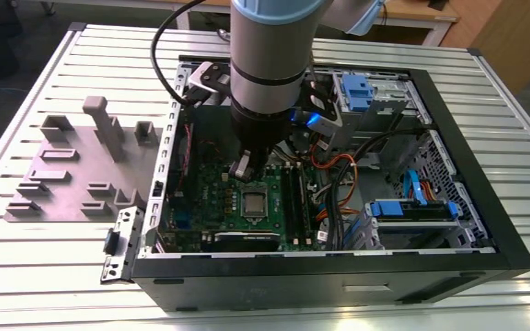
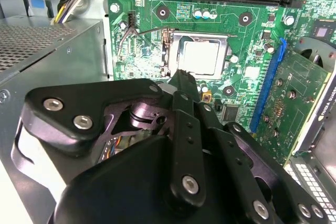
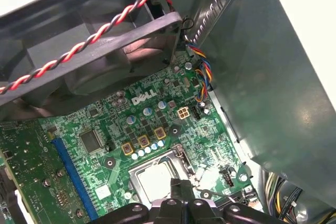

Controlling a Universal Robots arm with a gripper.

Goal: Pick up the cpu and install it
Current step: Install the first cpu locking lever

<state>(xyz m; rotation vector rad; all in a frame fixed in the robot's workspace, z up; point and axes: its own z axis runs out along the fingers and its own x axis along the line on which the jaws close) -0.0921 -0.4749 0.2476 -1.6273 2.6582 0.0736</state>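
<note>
My end effector (image 1: pixel 243 167) hangs just above the motherboard (image 1: pixel 246 186) inside the open computer case (image 1: pixel 449 158), and its fingers are together. The cpu (image 2: pixel 199 57), a dull silvery square with a pale rim, sits in the socket frame (image 2: pixel 170 51) just beyond the fingertips. In the first wrist view I get a twisted red-and-black cable (image 3: pixel 79 51). The exterior view adds the grey fixture block (image 1: pixel 81 165) on the slatted surface (image 1: pixel 523 172).
</note>
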